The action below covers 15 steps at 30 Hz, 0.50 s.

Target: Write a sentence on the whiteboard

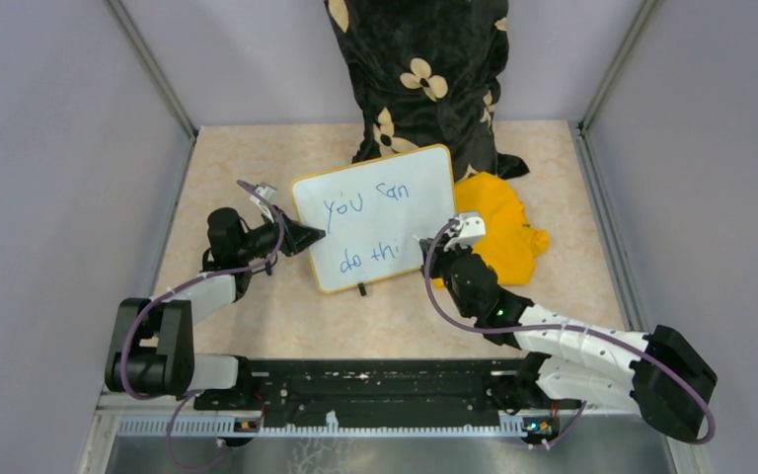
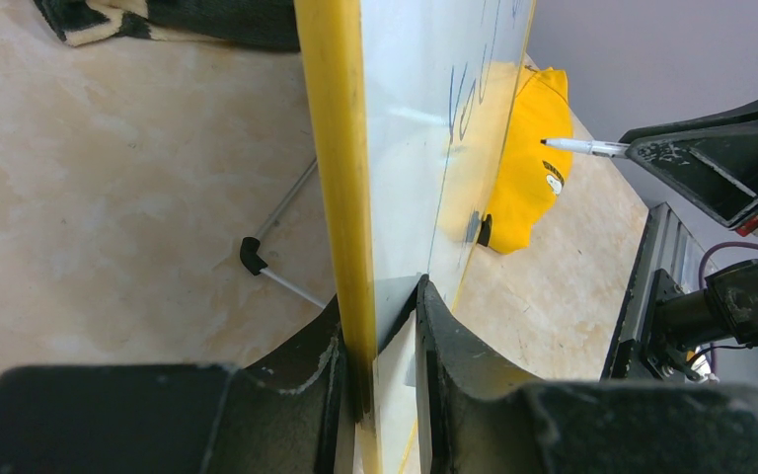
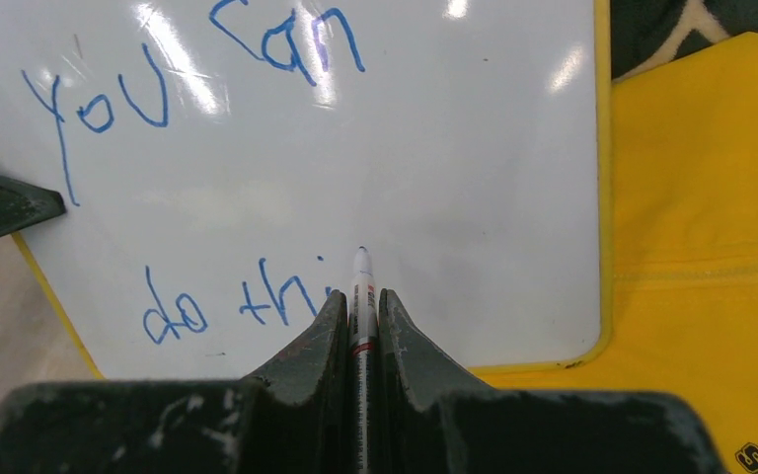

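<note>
The whiteboard, white with a yellow frame, stands tilted on the table. Blue marker words on it read "you can" above "do thi". My left gripper is shut on the board's left edge; in the left wrist view the fingers clamp the yellow frame. My right gripper is shut on a white marker with its tip a little off the board, just right of "thi". The whiteboard fills the right wrist view. The marker also shows in the left wrist view.
A yellow cloth lies behind the board's right side. A black floral fabric bundle stands at the back. The board's wire stand rests on the table behind it. Grey walls enclose the table.
</note>
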### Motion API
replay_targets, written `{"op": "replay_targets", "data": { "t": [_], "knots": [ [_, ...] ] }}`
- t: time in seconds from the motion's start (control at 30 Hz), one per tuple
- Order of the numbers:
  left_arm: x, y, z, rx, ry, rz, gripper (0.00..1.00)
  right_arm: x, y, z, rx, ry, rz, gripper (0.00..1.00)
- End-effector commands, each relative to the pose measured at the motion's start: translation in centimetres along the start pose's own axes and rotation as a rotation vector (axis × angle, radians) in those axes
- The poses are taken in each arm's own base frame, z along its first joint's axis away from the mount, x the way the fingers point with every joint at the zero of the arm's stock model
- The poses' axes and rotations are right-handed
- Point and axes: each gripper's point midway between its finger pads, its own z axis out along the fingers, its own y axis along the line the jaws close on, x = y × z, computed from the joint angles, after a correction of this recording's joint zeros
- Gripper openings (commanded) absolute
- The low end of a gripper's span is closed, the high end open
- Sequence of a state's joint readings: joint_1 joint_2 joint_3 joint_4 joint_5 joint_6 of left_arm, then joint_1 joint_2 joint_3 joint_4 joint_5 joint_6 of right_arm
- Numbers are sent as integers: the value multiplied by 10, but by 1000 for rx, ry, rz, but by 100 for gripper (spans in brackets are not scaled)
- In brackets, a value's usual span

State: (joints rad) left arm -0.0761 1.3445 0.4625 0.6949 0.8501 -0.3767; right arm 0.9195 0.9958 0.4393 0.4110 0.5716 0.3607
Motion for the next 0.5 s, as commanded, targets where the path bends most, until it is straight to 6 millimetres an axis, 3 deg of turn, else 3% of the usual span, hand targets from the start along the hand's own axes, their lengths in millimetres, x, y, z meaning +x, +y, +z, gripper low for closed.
{"op": "replay_targets", "data": {
  "t": [0.0,0.47],
  "knots": [
    [10,26,1,-112,21,30,0,1,-17,3,91,-4,-1,0],
    [10,26,1,-113,24,27,0,-1,-2,17,48,-26,-7,0]
  ]
}}
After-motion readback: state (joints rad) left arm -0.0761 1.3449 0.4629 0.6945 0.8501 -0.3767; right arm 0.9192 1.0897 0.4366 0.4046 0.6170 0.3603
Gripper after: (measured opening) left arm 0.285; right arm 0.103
